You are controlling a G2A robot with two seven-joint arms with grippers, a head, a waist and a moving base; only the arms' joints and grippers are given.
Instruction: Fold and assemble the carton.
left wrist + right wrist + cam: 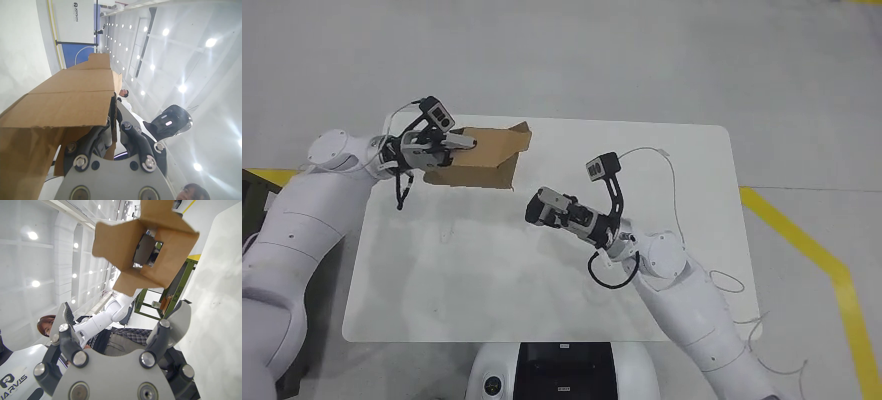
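Observation:
A brown cardboard carton (487, 155) is held well above the white table (542, 290) at its far left. It forms an open tube with its end flaps spread. My left gripper (457, 143) is shut on one side wall of the carton (66, 106), and the wall's edge runs between the left gripper's (113, 121) fingers. My right gripper (534, 208) sits near the table's middle, a short gap from the carton and pointing at it. In the right wrist view the carton's (143, 247) open end faces the right gripper (124, 306), which stands open and holds nothing.
A thin white cable (672, 170) loops over the table's right part. A green metal frame (170, 291) stands off the table beyond the carton. A yellow floor line (802, 230) runs past the table's right side. Bare tabletop lies near the front edge.

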